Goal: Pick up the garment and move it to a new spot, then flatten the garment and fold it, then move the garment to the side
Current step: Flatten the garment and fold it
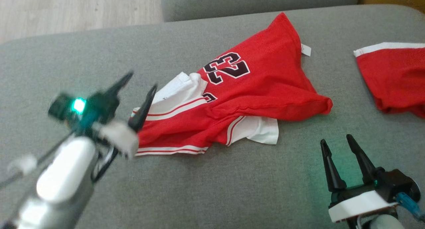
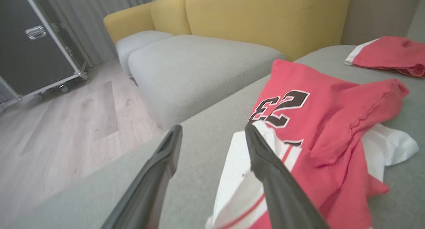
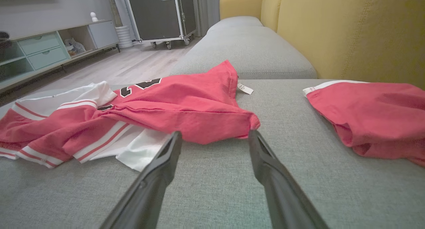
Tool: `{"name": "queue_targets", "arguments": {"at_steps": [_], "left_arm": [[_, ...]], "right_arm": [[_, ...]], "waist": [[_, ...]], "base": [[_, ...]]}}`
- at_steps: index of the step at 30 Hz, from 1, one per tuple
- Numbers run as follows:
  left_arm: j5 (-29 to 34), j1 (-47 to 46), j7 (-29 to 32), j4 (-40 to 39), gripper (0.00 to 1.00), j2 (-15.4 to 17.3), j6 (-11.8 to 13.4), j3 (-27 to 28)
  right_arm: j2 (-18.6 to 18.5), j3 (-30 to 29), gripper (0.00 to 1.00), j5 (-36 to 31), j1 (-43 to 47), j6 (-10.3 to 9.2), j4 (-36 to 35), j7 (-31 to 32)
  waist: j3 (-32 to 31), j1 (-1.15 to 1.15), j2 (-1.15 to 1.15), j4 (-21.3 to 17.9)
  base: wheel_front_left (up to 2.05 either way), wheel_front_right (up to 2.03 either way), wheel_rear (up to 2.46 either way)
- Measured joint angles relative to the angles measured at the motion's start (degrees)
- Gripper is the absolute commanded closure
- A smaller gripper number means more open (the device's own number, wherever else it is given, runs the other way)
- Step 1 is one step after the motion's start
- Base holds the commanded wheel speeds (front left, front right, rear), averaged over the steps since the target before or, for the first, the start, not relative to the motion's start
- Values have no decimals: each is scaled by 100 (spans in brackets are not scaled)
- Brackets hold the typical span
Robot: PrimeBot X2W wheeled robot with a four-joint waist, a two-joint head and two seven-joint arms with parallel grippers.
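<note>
At 8 o'clock in the head view, the left tool [image 1: 143,80] is seen blurred above the grey sofa seat [image 1: 232,189]. Its two dark fingers are spread wide, with nothing held between them, and are pointed toward 1 o'clock. One finger is overlapped with the white edge of the garment [image 1: 252,89]; whether cloth is touched cannot be told. In the left wrist view, bare grey seat is shown in the gap between the fingers, and the garment's white, red-striped part is found at 3 o'clock of that gap.

The garment, a red jersey with white panels and a dark number 23, is laid crumpled at the middle of the seat. One red layer is folded over the rest, and a white label [image 1: 305,50] is shown at its 1 o'clock edge. A second red piece of clothing [image 1: 395,79] with a white band is laid well apart, at 3 o'clock of the garment.

At 5 o'clock in the head view, the right tool [image 1: 336,139] is held with fingers wide apart and empty, clear of the garment, tips pointed toward 12 o'clock. Pale wooden floor [image 1: 66,9] is seen at 11 o'clock.
</note>
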Motion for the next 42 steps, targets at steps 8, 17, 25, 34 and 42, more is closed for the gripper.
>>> {"name": "queue_targets", "arguments": {"at_steps": [8,17,25,34,42], "left_arm": [[-283,-1429,1397,-77,0,281,-147,-1767],[-781,-2268,1706,561,0,673,-147,-2984],[-886,-2462,1574,1152,0,622,-147,-3266],[-1027,-2715,1314,1366,0,535,-147,-3546],[-1018,-3038,1202,1734,0,412,-147,-3661]], "right_arm": [[-26,146,0,2,-251,1,-16,0],[-21,165,0,2,-405,1,-9,0],[-16,159,0,4,-465,1,-15,0],[-14,127,0,13,-476,0,-18,0],[3,164,0,46,-699,0,-23,0]], "waist": [[326,1,0,-160],[580,1,0,-400],[694,1,0,-500],[779,0,0,-518],[917,0,0,-595]], "base": [[0,0,0],[0,0,0],[0,0,0],[0,0,0],[0,0,0]]}}
